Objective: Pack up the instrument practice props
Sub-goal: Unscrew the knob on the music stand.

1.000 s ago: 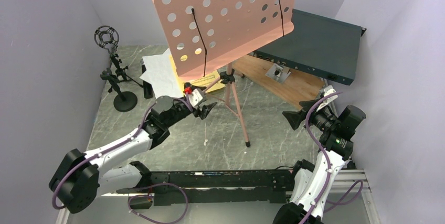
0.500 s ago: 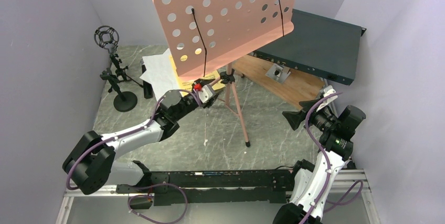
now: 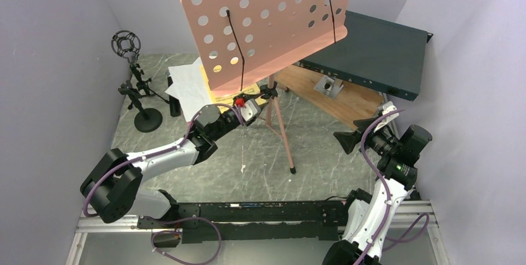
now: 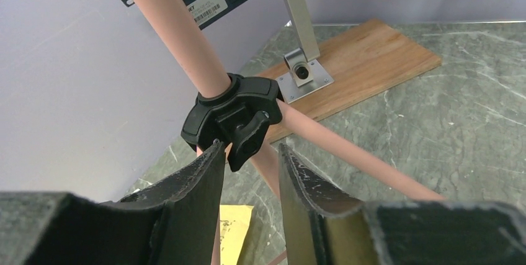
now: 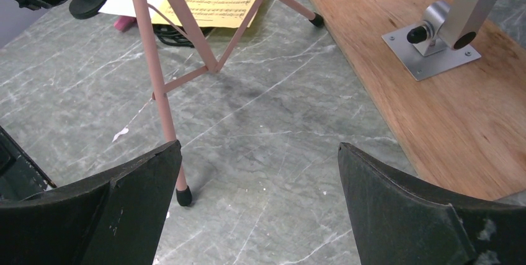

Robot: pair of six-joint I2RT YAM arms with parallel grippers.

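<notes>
A: Where is the room running tight?
B: Walls are closing in on both sides; the rack box and wooden board are filling the far right — bare desk is lying before the tripod legs.
A: And the pink music stand?
B: Standing mid-desk. The left gripper is sitting partly open around its black collar knob, a sliver of gap showing; the right gripper is hovering wide open, well apart.

music desk top cropped; pages partly hidden
</notes>
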